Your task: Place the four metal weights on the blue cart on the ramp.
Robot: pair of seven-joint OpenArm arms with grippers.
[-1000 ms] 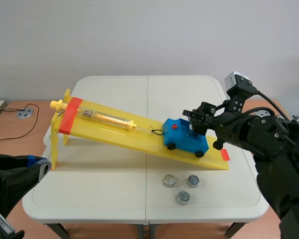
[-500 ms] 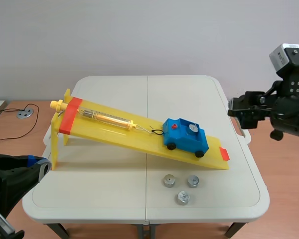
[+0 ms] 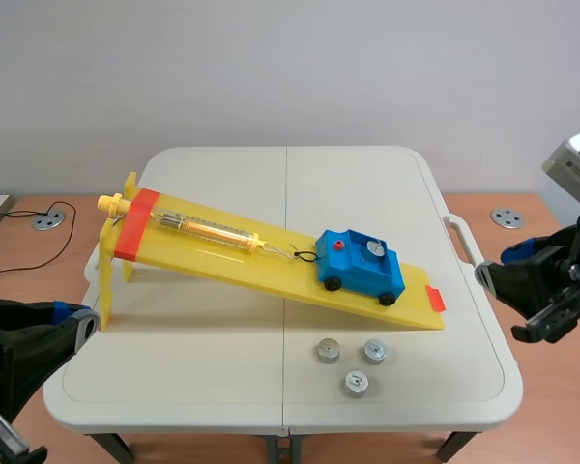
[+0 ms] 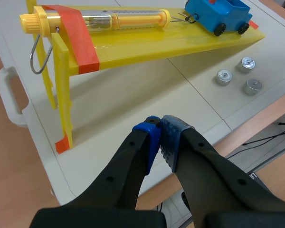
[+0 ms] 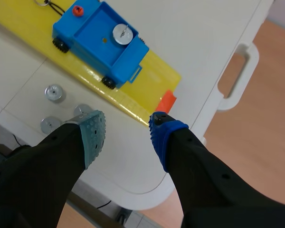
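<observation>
A blue cart (image 3: 361, 267) (image 5: 99, 44) (image 4: 217, 15) rests low on the yellow ramp (image 3: 232, 253), hooked to a spring scale. One metal weight (image 3: 372, 249) (image 5: 122, 34) lies in the cart's tray. Three more weights (image 3: 328, 350) (image 3: 374, 351) (image 3: 356, 384) sit on the white table in front of the ramp's low end, also seen as weights (image 4: 223, 77) (image 5: 53, 92). My right gripper (image 3: 522, 290) (image 5: 127, 128) is open with nothing in it, off the table's right edge. My left gripper (image 4: 160, 130) is shut on nothing, near the table's front left corner.
The ramp stands on yellow legs (image 4: 61, 90) at its high end, with orange-red tape (image 3: 135, 223) across it. The table has a handle (image 3: 462, 242) on its right side. Wooden floor with a round metal floor socket (image 3: 507, 217) lies beyond.
My right arm has pulled away from the cart to the right and down, leaving one weight in the tray. The left arm has not moved.
</observation>
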